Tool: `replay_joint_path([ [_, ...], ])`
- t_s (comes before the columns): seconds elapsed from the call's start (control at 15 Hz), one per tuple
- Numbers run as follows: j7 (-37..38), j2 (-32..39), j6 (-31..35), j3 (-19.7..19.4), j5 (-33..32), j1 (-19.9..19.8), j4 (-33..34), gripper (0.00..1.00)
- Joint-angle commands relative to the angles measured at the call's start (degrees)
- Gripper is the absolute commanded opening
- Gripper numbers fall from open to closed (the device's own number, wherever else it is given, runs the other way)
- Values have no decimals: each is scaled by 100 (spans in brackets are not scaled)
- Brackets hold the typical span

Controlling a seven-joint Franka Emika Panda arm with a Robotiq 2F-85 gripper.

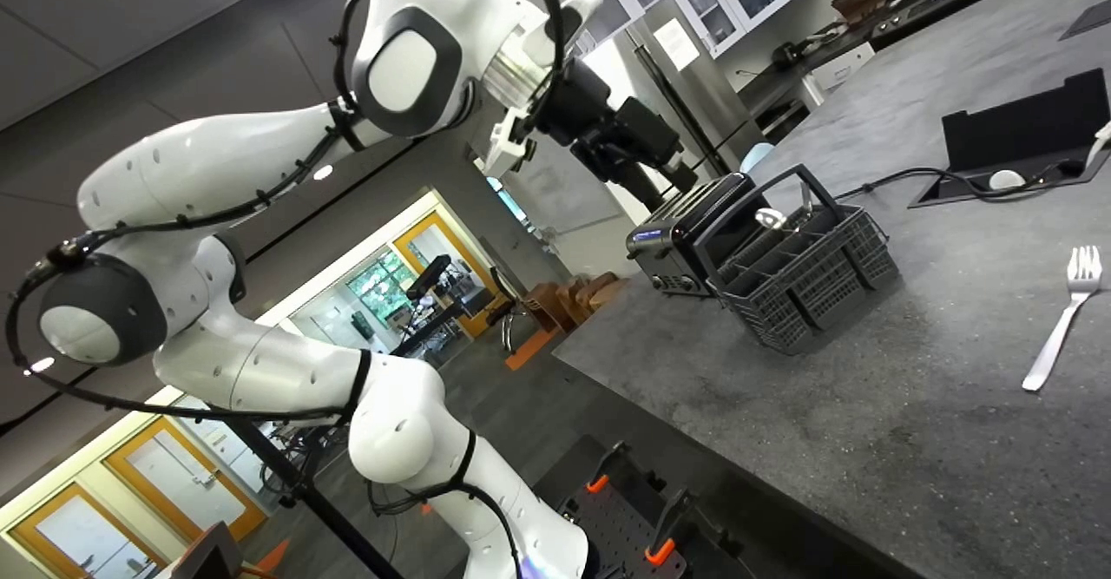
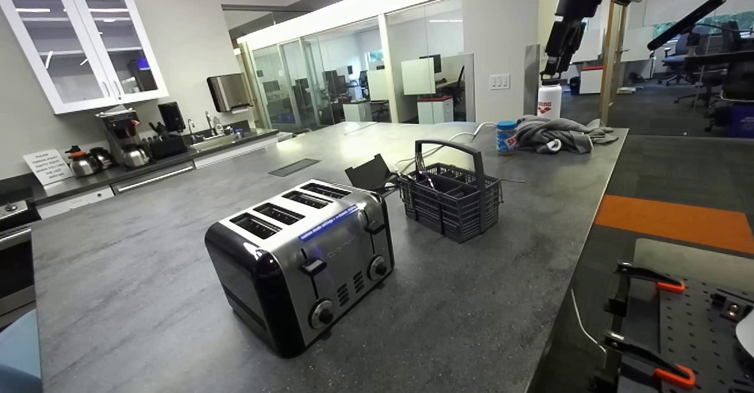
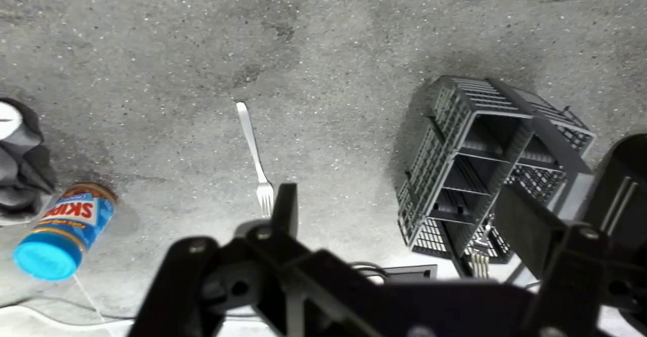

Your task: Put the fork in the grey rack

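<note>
Fork point(image 3: 254, 150) lying on counter point(image 3: 328, 49), between jar point(image 3: 71, 226) and rack point(image 3: 427, 160) in wrist view, well apart from rack. Gripper point(image 3: 407, 217) hovering above counter, fingers point(image 3: 287, 208) standing wide apart, released. Spoon point(image 1: 770, 218) resting in rack. Toaster point(image 2: 300, 251) standing near rack.

Soft shadow point(image 3: 413, 125) beside grey rack point(image 3: 438, 150)

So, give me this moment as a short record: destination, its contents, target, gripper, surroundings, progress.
destination: boxy dark grey lattice-sided rack, upright on a grey speckled countertop
rack contents: silvery cutlery, including a metal spoon
target: small silvery metal fork, lying on the countertop, apart from the rack
gripper: black two-fingered gripper, open, holding nothing, raised above the countertop
surroundings: black-and-silver four-slot toaster; blue-lidded jar; crumpled grey cloth
progress: target fork not yet in the rack
</note>
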Motion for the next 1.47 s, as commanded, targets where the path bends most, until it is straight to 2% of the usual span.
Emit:
replay_joint_path([
  [0.0,-615,1311,119,-176,123,0,949,100],
  [0.2,-1123,2084,269,-227,455,-35,1459,100],
  [0.4,-1543,2824,474,-111,925,-212,1886,100],
  [0.8,-1799,4168,914,342,1402,-869,2648,100],
  [0.93,-1606,4405,947,533,1295,-1061,2774,100],
  [1.0,-1599,4103,891,610,1169,-1098,2488,100],
  [1.07,-1592,4253,894,670,1164,-1172,2579,100],
  [1.4,-1587,4411,894,712,1154,-1234,2743,100],
])
